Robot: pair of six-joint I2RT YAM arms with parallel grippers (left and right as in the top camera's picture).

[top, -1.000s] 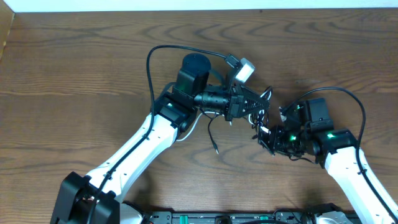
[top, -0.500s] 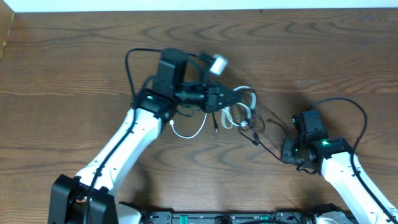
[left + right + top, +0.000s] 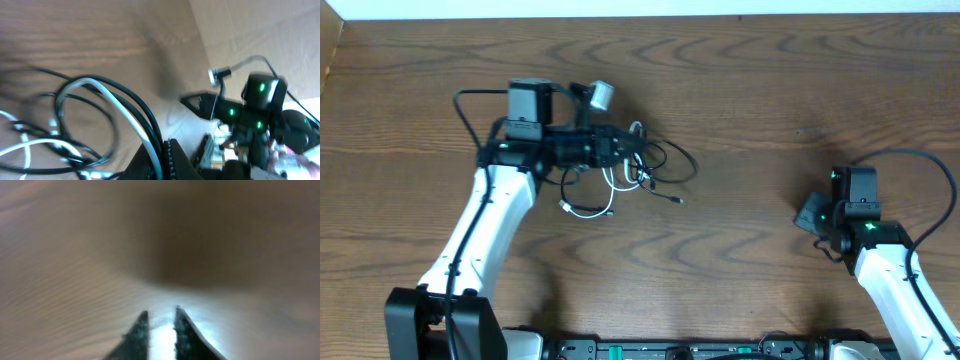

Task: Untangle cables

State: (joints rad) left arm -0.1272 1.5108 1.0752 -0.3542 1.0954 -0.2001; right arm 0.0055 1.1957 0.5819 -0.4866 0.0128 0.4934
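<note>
The cables hang tangled from my left gripper near the middle of the table. The white cable [image 3: 592, 211] loops down toward me, and the black cable [image 3: 685, 160] arcs out to the right, ending in a small plug [image 3: 678, 201]. My left gripper [image 3: 628, 150] is shut on both cords where they bunch. In the left wrist view the white cable [image 3: 117, 105] and black cable [image 3: 131, 97] run down into the left gripper [image 3: 162, 146]. My right gripper [image 3: 807, 214] hovers far right, clear of the cords. The blurred right wrist view shows that gripper [image 3: 161, 314] slightly open over bare wood, holding nothing.
The wooden table [image 3: 740, 90] spreads between the two arms. A white wall edge runs along the back. My right arm [image 3: 250, 107] with green lights shows across the table in the left wrist view. Thick black arm wires loop over each arm.
My left arm has swung left, dragging the tangle with it. The right gripper has let go of the black cable and drawn back to the right.
</note>
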